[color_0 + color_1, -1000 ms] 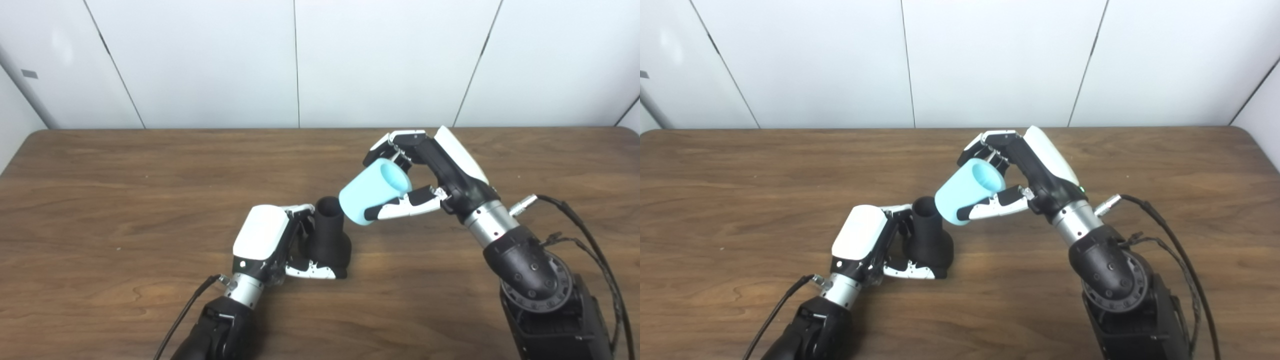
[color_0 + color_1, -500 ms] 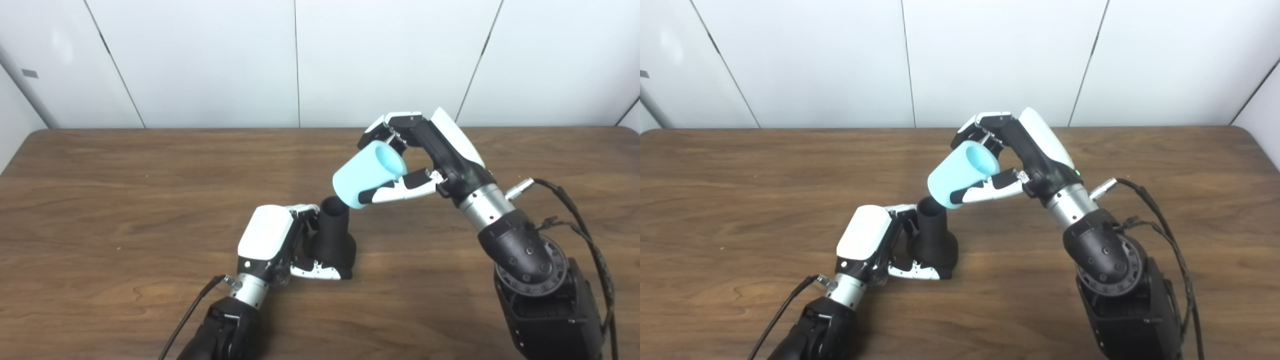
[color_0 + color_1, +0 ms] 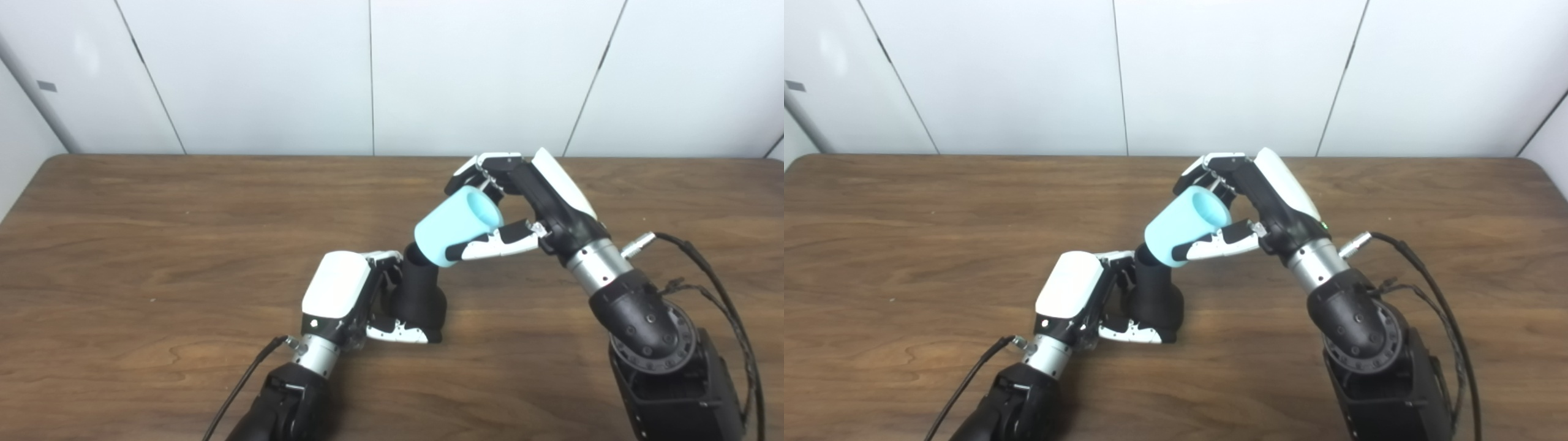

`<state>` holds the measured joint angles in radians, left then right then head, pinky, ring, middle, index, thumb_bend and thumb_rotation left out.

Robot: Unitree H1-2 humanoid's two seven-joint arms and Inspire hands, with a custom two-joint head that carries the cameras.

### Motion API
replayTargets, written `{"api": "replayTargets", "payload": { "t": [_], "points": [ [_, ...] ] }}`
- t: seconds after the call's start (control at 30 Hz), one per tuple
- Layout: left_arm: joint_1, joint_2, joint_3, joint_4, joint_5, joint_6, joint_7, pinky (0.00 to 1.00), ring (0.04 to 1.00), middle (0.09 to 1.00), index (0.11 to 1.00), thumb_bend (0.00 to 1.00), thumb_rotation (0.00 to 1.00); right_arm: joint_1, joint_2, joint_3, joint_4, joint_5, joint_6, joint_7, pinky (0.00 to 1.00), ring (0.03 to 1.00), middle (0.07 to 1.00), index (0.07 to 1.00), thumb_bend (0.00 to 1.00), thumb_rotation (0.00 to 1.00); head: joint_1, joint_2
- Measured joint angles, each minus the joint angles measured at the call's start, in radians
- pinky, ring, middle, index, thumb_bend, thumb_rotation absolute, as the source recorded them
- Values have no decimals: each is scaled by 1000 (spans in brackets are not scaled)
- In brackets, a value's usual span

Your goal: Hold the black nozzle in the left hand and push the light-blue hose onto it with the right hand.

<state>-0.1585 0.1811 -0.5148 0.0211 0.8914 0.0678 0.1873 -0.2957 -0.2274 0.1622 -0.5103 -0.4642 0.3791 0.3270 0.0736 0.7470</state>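
Left eye view: left hand (image 3: 343,294) wrapped around black nozzle (image 3: 419,294), standing mid-table (image 3: 122,245) toward the near edge. Right hand (image 3: 527,202) clamps tilted light-blue hose (image 3: 456,226), lower end over nozzle's top.

Bare wooden table (image 3: 153,220) on every side. Only the black nozzle (image 3: 422,294) and light-blue hose (image 3: 456,226) blocking the middle.

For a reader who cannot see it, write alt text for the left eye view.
The robot's right hand holds a light-blue hose tilted down over the top of a black nozzle, which the left hand grips upright on a wooden table. White wall panels stand behind.
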Motion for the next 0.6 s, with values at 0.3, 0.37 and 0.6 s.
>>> {"api": "replayTargets", "payload": {
  "t": [0.3,0.37,0.6],
  "points": [
    [0,-2,-3,-1,1,2,0,358,496,557,476,472,0,4,-6,-1,6,15,0,-4,378,398,507,528,498,0,8,3],
    [0,-2,-3,-1,1,3,0,348,486,556,481,472,0,4,-7,-1,6,15,0,-4,370,395,506,533,497,0,12,6],
    [0,-6,-5,-1,1,4,0,350,487,544,496,473,0,4,-9,-1,6,19,3,-3,365,395,510,530,497,0,17,9]
  ]
}}
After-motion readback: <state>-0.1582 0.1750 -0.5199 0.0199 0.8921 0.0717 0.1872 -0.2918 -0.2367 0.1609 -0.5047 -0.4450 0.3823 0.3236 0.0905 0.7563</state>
